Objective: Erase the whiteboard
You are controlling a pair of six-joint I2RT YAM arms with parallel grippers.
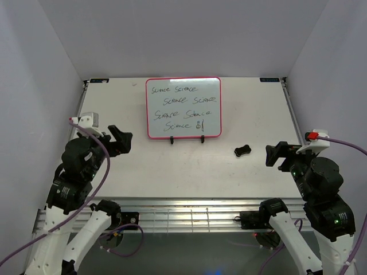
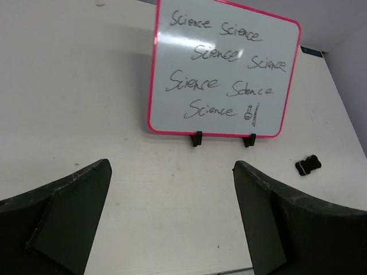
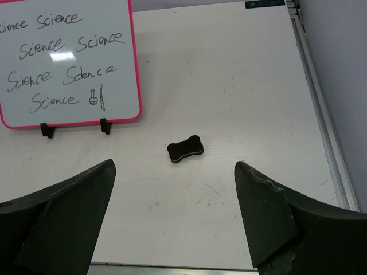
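Nearest, the left arm (image 1: 80,166) and right arm (image 1: 321,183) run off the bottom of the overhead view, so their elbows are cut off. The left jaws, nearer than the whiteboard (image 1: 183,107) and to its left, stand wide apart, released and holding nothing. The right jaws, nearer and to its right, gape empty too. Their fingers (image 2: 63,223) are matte black wedges with scuffed edges, cropped by each wrist view. The bench (image 1: 143,166) is flat, off-white and faintly marked. A small black bone-shaped eraser (image 1: 243,151) lies nearer than the whiteboard and to its right, apart from both jaws. The whiteboard stands propped up, toward the bench's far edge. It is glossy white with rounded corners, a pink-red frame and "Science" handwritten repeatedly in black. Only two black feet (image 1: 171,141) of its stand show, and the final scribble is unreadable.
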